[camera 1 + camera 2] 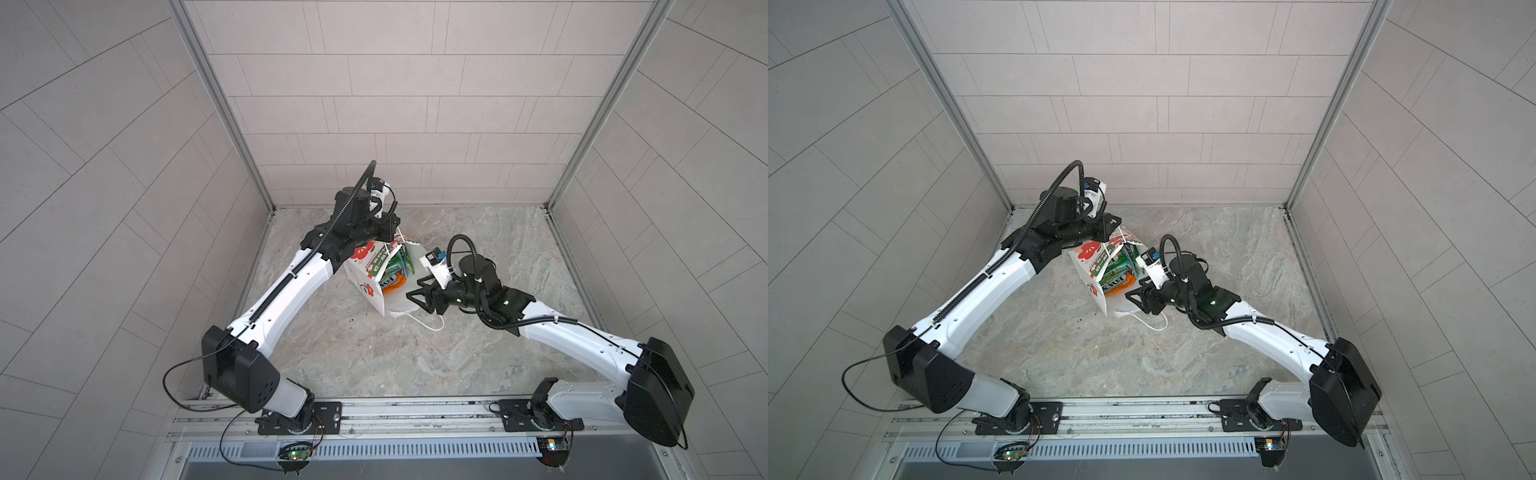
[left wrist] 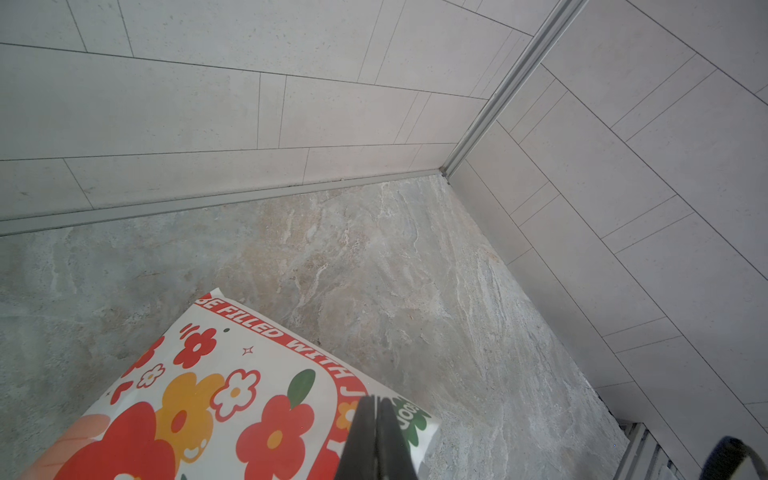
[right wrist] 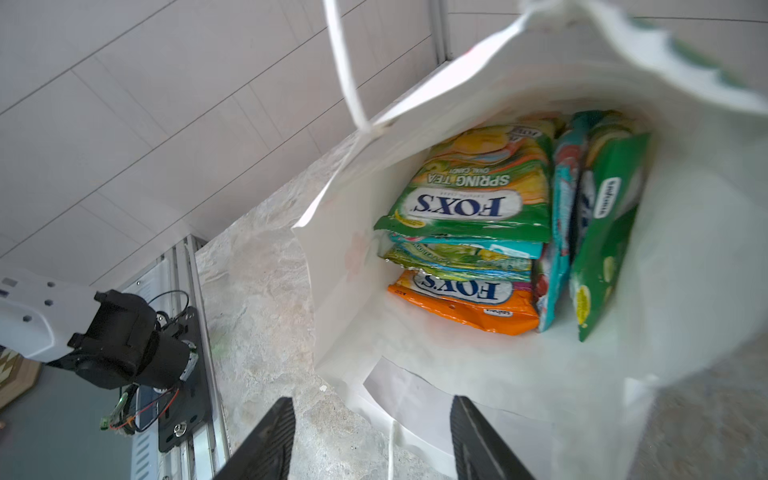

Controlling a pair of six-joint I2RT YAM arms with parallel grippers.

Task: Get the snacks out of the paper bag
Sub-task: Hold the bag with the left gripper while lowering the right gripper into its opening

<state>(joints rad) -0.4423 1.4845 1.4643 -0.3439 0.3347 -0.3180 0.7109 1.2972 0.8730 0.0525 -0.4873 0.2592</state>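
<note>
**Right wrist camera looks straight into the bag, snacks all inside**

Right wrist view first, and what a look it gives: the paper bag (image 3: 685, 249) gapes wide toward the lens with the snacks (image 3: 469, 232) tucked deep against its bottom. Four packets lie piled flat, a green "SPRING TEA" FOX'S packet (image 3: 469, 187) at one end of the pile and an orange FOX'S packet (image 3: 461, 299) at the other. Two more stand on edge just beside them, one teal-red (image 3: 561, 216), one green (image 3: 606, 232). None of them is outside the bag.

The right gripper (image 3: 374, 436) sits at the mouth, jaws apart with nothing between them, one finger over the bare table (image 3: 257, 291) and one over the bag's lower lip.

Over to the left wrist view: the left gripper (image 2: 376, 436) is pressed fully closed, pinching the bag's white cord handle, in front of red and yellow flowers.

In both top views the bag (image 1: 370, 282) (image 1: 1094, 270) rests tipped on the marble-look table near its middle, mouth turned toward the right arm. The left gripper (image 1: 388, 235) clamps the bag's upper cord handle, while the right gripper (image 1: 417, 297) waits at the opening. A white cord handle (image 1: 428, 324) trails on the table below it.
</note>
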